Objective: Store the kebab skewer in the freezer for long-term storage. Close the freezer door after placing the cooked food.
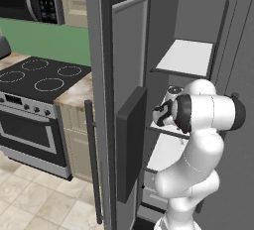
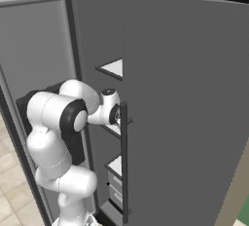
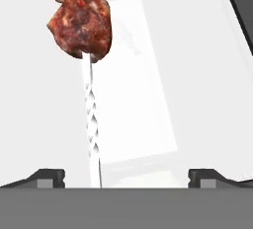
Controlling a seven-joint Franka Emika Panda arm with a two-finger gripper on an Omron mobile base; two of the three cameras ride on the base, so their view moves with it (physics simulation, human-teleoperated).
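The kebab skewer [image 3: 91, 124] lies on a white freezer shelf [image 3: 197, 75], its pale stick running toward me and the reddish-brown meat chunks [image 3: 81, 23] at the far end. My gripper [image 3: 126, 176] is open, with the fingertips [image 3: 49, 177] wide apart on either side of the stick and not touching it. The arm reaches into the freezer [image 1: 186, 58] at middle-shelf height, the hand [image 1: 161, 112] just inside the opening. The freezer door [image 1: 124, 75] stands open to the left, its black dispenser panel [image 1: 131, 142] facing the arm.
The plain grey fridge door [image 2: 185, 98] is closed on the right, its dark vertical handle [image 2: 124, 161] close to my wrist. A stove [image 1: 37, 80] and a beige counter [image 1: 74, 95] lie left of the open door. Drawers sit low in the freezer [image 2: 114, 186].
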